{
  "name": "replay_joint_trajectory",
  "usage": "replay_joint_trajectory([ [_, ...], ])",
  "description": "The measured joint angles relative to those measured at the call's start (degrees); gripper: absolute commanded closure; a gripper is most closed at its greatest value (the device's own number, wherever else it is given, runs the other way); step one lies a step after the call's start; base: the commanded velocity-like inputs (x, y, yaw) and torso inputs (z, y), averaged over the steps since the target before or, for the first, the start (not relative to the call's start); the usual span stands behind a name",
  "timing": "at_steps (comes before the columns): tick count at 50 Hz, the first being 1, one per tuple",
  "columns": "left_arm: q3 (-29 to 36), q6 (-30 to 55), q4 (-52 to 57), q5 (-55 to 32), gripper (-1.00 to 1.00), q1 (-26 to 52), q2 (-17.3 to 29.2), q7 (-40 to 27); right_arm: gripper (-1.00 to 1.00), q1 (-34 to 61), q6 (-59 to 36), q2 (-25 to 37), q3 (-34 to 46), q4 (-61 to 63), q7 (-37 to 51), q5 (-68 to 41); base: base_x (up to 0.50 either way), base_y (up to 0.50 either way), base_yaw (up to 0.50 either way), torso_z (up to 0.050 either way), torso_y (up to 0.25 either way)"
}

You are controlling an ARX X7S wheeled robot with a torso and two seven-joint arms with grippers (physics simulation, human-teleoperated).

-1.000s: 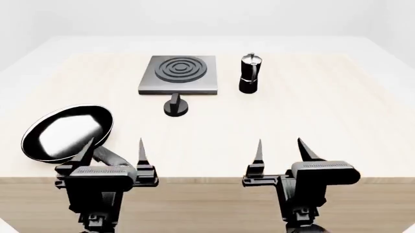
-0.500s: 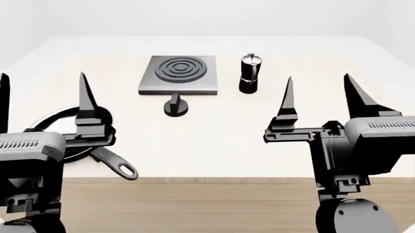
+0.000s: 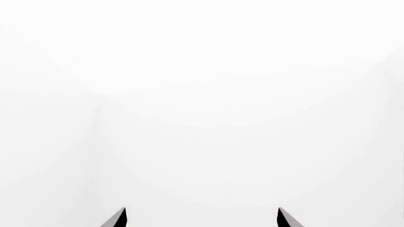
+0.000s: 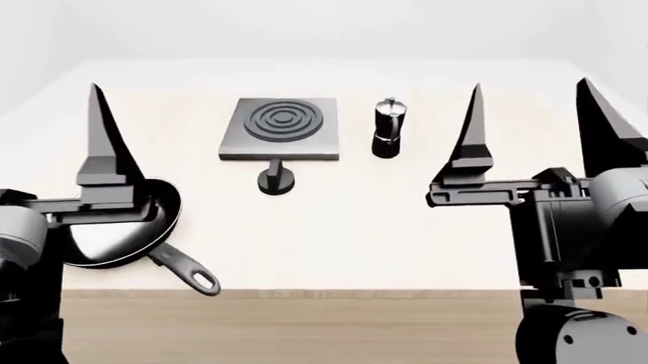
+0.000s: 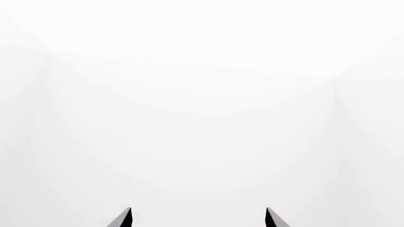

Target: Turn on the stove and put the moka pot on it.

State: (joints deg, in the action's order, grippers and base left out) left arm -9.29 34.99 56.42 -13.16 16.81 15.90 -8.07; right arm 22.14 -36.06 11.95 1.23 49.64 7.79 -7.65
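Observation:
The stove [image 4: 281,127], a grey square plate with concentric rings, lies at the table's far middle, and its round black knob [image 4: 275,180] sits just in front of it. Right of the plate stands the moka pot [image 4: 388,127], upright and untouched. My left gripper [image 3: 202,218] is open and empty, held up at the near left; one of its fingers [image 4: 99,144] points upward over the frying pan. My right gripper [image 4: 530,85] is open and empty at the near right, well short of the pot. Both wrist views show only white background between the fingertips.
A black frying pan [image 4: 121,227] lies at the table's near left, its handle [image 4: 187,269] reaching toward the front edge. The light wooden table [image 4: 344,235] ends at a front edge just below the pan handle.
Both arms have risen from low at the table's front edge to high at the sides, fingers pointing up. The view has shifted slightly. Nothing on the table has moved.

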Motion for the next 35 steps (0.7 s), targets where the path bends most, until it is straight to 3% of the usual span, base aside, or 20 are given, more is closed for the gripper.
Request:
replay_joint_trajectory([
  [16, -0.5, 1.9, 1.8, -2.3, -1.0, 0.7, 1.1, -0.9, -1.0, 0.3, 0.0, 0.4, 0.1, 0.5, 0.7, -0.5, 0.0, 0.0, 0.0, 0.05, 0.033],
  [35, 0.2, 1.3, 2.0, -3.7, -1.0, -0.1, 2.9, -1.6, -1.0, 0.1, 0.6, 1.1, 2.2, 0.0, 1.9, 0.7, 0.0, 0.2, 0.0, 0.0, 0.0],
])
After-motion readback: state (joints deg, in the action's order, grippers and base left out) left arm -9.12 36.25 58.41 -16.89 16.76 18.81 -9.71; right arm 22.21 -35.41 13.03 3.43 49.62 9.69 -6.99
